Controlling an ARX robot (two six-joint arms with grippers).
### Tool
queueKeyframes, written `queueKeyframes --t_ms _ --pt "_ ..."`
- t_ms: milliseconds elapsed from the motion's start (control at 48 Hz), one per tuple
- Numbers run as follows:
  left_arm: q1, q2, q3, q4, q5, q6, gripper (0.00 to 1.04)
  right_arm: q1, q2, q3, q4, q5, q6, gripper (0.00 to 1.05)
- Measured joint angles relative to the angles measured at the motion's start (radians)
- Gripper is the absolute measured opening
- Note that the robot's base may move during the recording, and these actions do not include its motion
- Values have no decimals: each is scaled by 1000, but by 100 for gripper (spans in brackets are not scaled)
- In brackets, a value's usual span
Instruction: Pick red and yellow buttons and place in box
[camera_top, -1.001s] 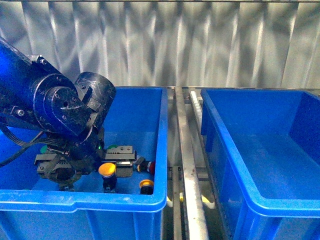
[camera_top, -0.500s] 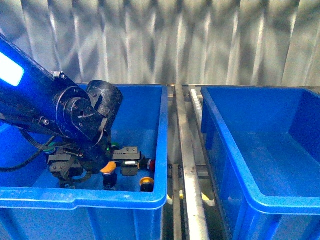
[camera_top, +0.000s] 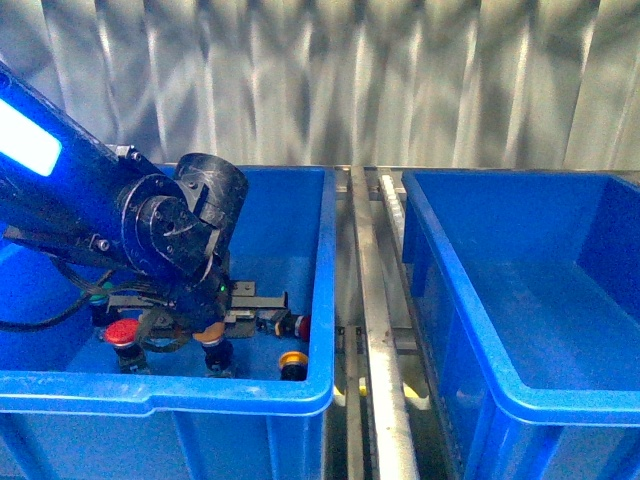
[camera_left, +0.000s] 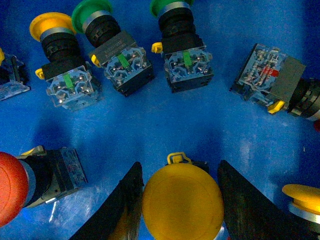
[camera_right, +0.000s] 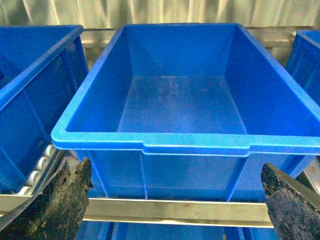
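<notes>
My left gripper is down inside the left blue bin, shut on a yellow button whose domed cap sits between the two dark fingers. In the front view that yellow button is low at the bin's near wall, under the left gripper. A red button lies beside it on the floor, and the front view shows the red button too. Other yellow buttons lie loose. The box, also in the front view, is empty. My right gripper hangs open before its near rim.
Two green-capped buttons and a button on its side lie further along the bin floor. A metal roller rail runs between the two bins. Another blue bin stands beside the box.
The left arm has sunk lower into the bin and shifted. The yellow button stays under its gripper, and a red button now shows to the arm's left.
</notes>
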Motion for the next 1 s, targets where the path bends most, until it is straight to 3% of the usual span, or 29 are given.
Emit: queueKeyframes --t_ms 292,459,667,834,938,1001 --pt "48 -91 -115 58 34 39 35 0 0 0 0 0 0 98" --pt "96 -212 -231 183 161 60 35 0 0 0 0 0 0 98" --pt "243 -507 -500 555 611 -77 34 0 0 0 0 0 0 98" --pt "413 -652 -719 894 951 -390 34 0 0 0 0 0 0 98" --pt "479 -671 -845 1125 1086 -599 34 0 0 0 0 0 0 98" --pt "466 -666 -921 1268 1164 -742 34 0 0 0 0 -1 0 98"
